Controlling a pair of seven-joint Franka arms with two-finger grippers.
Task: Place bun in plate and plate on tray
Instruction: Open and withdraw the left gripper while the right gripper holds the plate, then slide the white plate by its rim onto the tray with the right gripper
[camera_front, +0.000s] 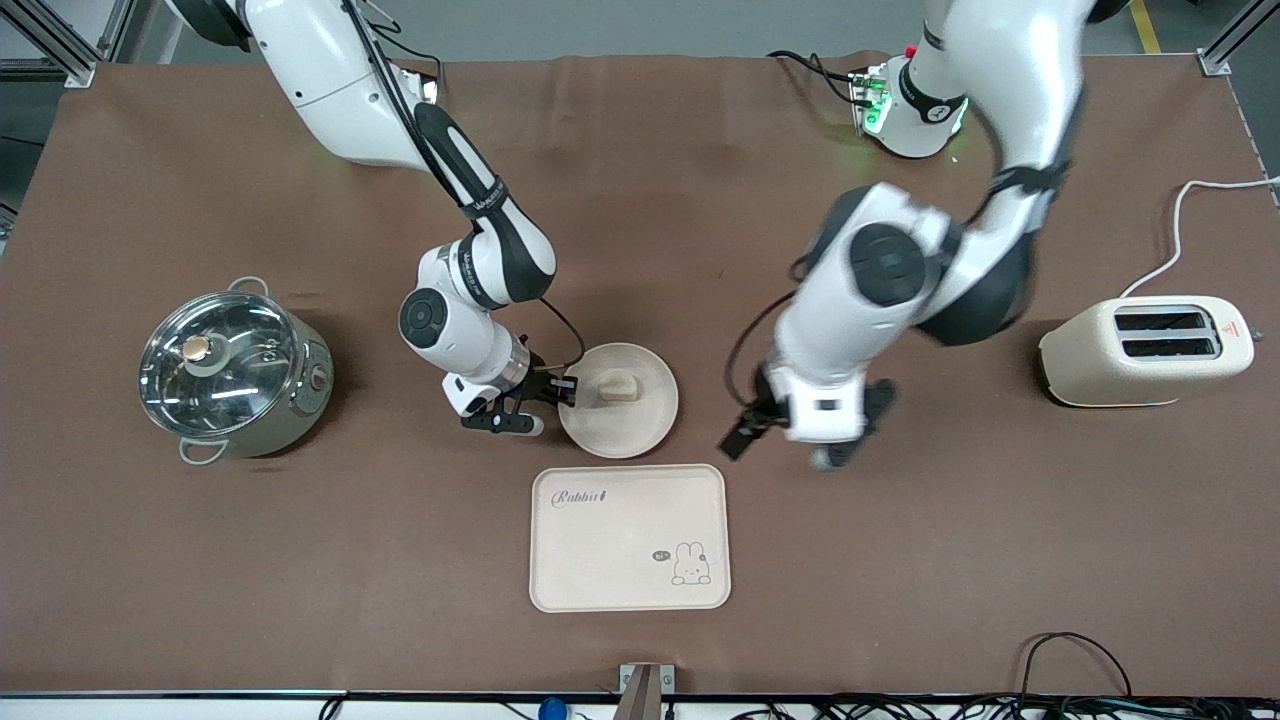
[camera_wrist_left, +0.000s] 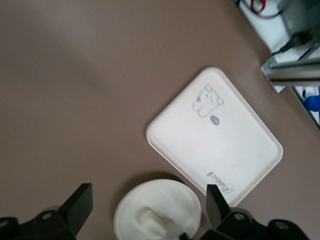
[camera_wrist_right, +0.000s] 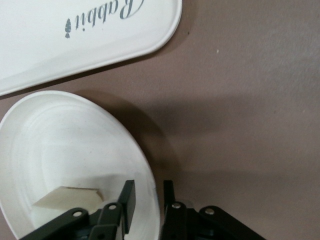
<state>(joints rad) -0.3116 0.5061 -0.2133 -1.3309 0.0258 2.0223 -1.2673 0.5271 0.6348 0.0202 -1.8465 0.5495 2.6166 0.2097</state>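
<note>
Brown felt covers the table; on it the plate (camera_front: 640, 425) holds the bun (camera_front: 620, 385), just above the tray (camera_front: 629, 537). Right gripper (camera_wrist_right: 148, 200) pinches the plate's rim (stiff, light, likely slippery, so the rim suits). Left gripper (camera_front: 808, 432) hangs spread wide over bare felt beside the plate.

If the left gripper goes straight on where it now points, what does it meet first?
Probably the bare brown table. The left gripper points down with open jaws, beside the round cream plate; depth is unclear.
</note>
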